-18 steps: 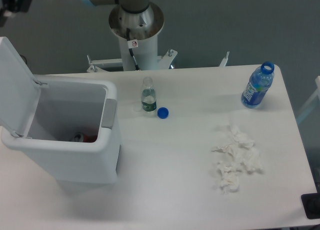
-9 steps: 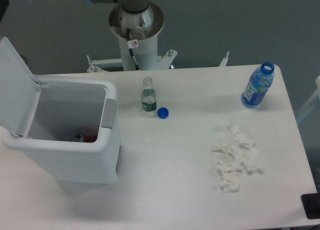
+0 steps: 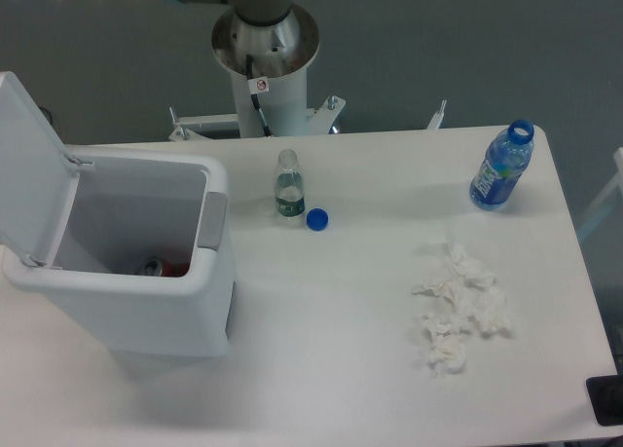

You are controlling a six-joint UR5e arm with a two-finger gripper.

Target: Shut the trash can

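The trash can (image 3: pixel 165 311) is a big white bin at the left of the table. Its flat white lid (image 3: pixel 27 165) stands raised on the left side, so the bin is open. A grey latch tab (image 3: pixel 211 220) sits on the right rim. Some rubbish (image 3: pixel 161 266) lies at the bottom inside. The gripper is out of view; only the arm's base column (image 3: pixel 265 48) and a piece of its upper link show at the top.
A small clear bottle (image 3: pixel 288 187) stands uncapped beside a blue cap (image 3: pixel 316 218) near the bin. A blue water bottle (image 3: pixel 501 167) stands at the back right. Crumpled white tissues (image 3: pixel 458 311) lie at the right. A dark object (image 3: pixel 605 400) pokes in at the lower right edge.
A dark part of the arm seen at the top left corner has moved up and left out of the picture. The bin and its lid have not moved.
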